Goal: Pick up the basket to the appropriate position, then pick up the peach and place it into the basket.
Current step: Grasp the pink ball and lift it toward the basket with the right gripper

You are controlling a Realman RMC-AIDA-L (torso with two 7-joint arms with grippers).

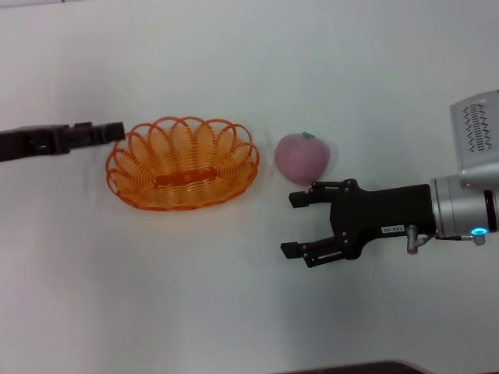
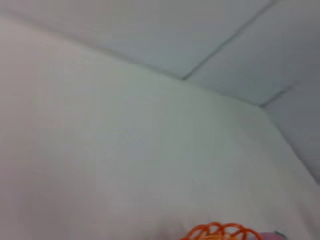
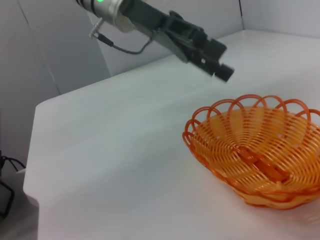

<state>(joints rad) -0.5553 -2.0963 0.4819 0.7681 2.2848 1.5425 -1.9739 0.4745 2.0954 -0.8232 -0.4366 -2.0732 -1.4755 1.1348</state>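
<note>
The orange wire basket [image 1: 183, 164] rests upright on the white table, left of centre in the head view, and its scalloped rim also shows in the right wrist view [image 3: 260, 145] and the left wrist view [image 2: 220, 231]. Just right of it, apart from the rim, sits the pink peach [image 1: 302, 157] with its green stem tip up. My right gripper [image 1: 292, 224] is open, nothing between its fingers, just in front of the peach and slightly to its right. My left gripper [image 1: 117, 131] hovers by the basket's far-left rim, not touching it [image 3: 223, 71].
The white table [image 1: 234, 312] has bare surface in front of and behind the basket. Its edge and grey walls show in the right wrist view, with a drop at the table's corner [image 3: 35, 150].
</note>
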